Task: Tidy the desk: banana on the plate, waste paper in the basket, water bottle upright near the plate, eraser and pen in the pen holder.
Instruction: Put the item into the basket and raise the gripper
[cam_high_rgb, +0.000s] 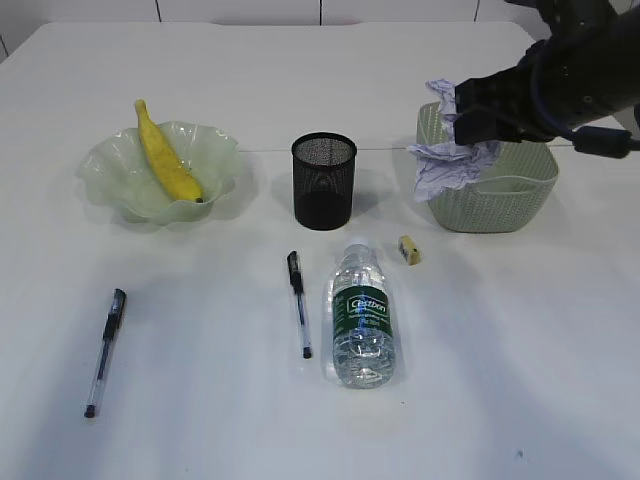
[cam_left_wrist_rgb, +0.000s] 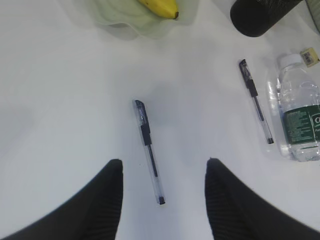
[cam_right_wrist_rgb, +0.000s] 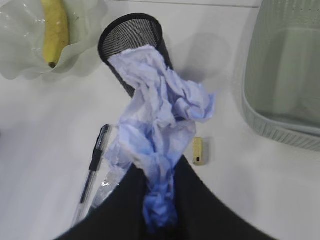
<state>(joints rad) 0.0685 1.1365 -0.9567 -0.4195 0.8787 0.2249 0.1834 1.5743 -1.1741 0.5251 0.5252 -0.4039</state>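
My right gripper is shut on the crumpled waste paper and holds it in the air at the left rim of the sage-green basket; it also shows in the right wrist view. The banana lies on the pale green plate. The water bottle lies on its side. The eraser sits right of the black pen holder. One pen lies beside the bottle, another pen between my open left gripper's jaws, below them.
The white desk stretches to the front and right of the bottle. The second pen also shows at the front left in the exterior view. The basket's inside shows nothing in it.
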